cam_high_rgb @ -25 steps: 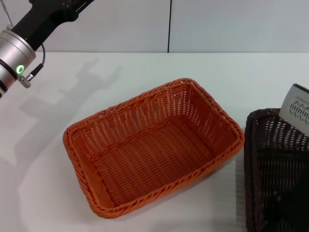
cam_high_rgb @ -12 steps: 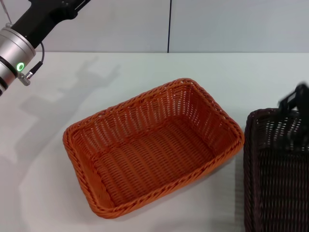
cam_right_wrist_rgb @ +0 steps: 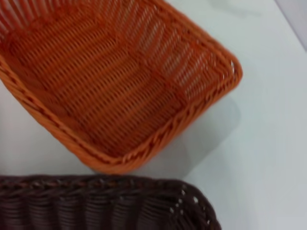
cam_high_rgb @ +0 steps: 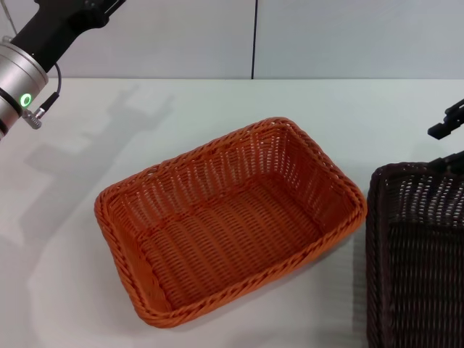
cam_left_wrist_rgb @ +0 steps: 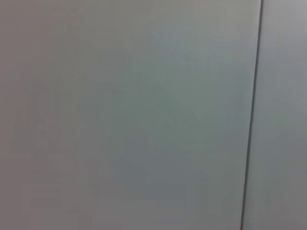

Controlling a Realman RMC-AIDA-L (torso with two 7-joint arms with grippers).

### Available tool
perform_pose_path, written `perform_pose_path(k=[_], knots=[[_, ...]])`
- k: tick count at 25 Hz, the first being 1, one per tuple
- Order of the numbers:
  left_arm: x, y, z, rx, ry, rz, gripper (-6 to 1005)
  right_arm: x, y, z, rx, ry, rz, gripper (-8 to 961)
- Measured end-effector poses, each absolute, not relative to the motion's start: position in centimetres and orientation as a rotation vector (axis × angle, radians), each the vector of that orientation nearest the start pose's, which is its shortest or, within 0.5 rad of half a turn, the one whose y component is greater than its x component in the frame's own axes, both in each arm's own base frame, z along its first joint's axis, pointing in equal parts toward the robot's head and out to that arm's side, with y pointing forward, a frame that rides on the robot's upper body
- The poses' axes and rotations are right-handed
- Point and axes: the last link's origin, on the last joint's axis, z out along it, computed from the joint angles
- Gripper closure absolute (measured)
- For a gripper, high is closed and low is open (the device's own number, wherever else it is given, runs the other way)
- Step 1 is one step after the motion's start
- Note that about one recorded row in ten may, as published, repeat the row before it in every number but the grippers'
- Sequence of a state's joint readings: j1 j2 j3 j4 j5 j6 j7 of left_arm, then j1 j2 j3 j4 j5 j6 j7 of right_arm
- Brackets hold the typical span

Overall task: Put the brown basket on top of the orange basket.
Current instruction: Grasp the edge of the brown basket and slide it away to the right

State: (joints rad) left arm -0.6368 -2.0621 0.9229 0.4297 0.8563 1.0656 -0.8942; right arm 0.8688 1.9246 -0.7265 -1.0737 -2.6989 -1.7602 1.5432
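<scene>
The left arm is parked way up at about 10 o'clock in the head view, off the table, with a green light glowing on its silver cuff. Its gripper isn't in shot, and its wrist camera just stares at a blank grey wall, so no telling what the jaws are doing.

The orange basket sits dead centre, turned at an angle, empty. It's plastic wicker: rectangular, braided rim, sloping sides with open gaps, tighter ribbed weave on the floor.

At roughly 4 o'clock is the brown basket, same build but nearly black, close beside the orange one without touching it and partly cut off by the edge of the view. The right gripper pokes in at 3 o'clock, hanging just over the brown basket's far rim and not holding anything. Only a black bit of it shows, but the jaws are partly open.

Looks like the pulling-back stage. Next it probably needs to move clear of that rim. Openwork wicker is light and a bit flexy, so a one-sided grip may tilt it.
</scene>
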Motion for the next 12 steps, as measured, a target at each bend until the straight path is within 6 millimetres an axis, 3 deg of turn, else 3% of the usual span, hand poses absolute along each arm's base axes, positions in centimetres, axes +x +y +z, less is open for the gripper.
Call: perform_pose_path(k=[12], knots=[[-22.2, 43.8, 5.0, -1.812, -0.514, -1.079, 153, 23.5, 41.1, 10.2, -2.817, 0.229, -0.581, 387]])
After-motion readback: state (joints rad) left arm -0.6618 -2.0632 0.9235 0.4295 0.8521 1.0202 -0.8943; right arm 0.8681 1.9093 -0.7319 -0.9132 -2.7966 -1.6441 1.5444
